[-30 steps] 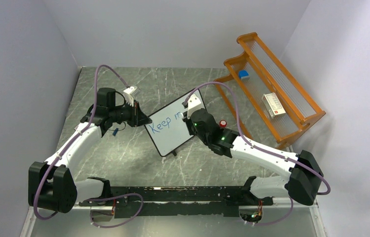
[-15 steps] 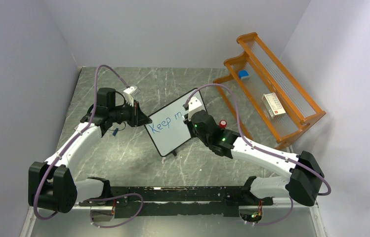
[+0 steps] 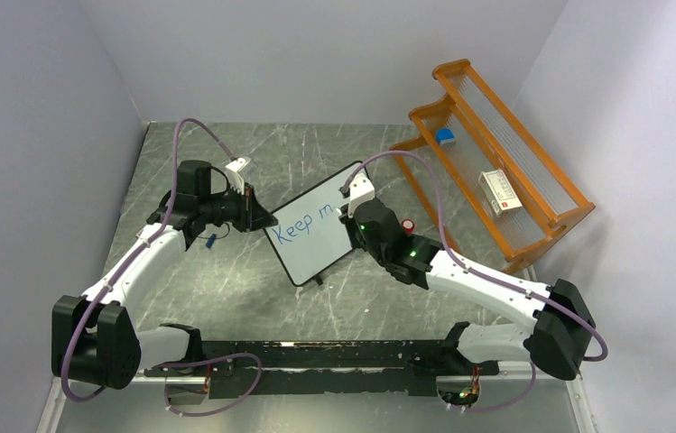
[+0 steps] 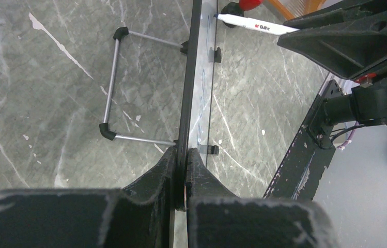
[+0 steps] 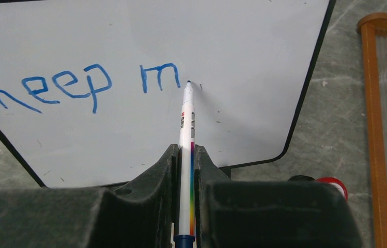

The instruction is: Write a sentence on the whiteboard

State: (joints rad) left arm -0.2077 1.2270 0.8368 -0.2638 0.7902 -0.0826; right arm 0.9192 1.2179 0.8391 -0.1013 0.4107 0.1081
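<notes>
the board [image 3: 316,236] stands near the middle of the table [image 3: 226,298], propped on a wire stand [image 4: 109,88], its long side running from 8 o'clock to 2 o'clock in the top view. the words [image 5: 72,88] on it read "keep m" in blue, in one line across the upper half of the face.

the left gripper [image 4: 181,170] reaches in from 9 o'clock. its jaws are drawn narrow and pinch the board's black frame at the left edge. in the left wrist view the board shows edge-on, running straight away from the fingers.

the right gripper [image 5: 186,155] comes in from 3 o'clock, over the board's right part. its jaws are closed on a marker [image 5: 186,124], a white barrel with a rainbow stripe that points away from the wrist toward 12 o'clock in that view. the tip sits at the board's face just at 3 o'clock of the "m". a small speck shows beside it. whether the tip presses on the surface cannot be told.

a red cap [image 3: 406,225] lies on the table just by the right arm, at 3 o'clock of the board. an orange rack [image 3: 532,225] stands at 2 o'clock, against the right wall, its near end close to the board's upper right corner. in it lie a small blue thing [image 3: 444,136] and a white box [image 3: 500,192].
</notes>
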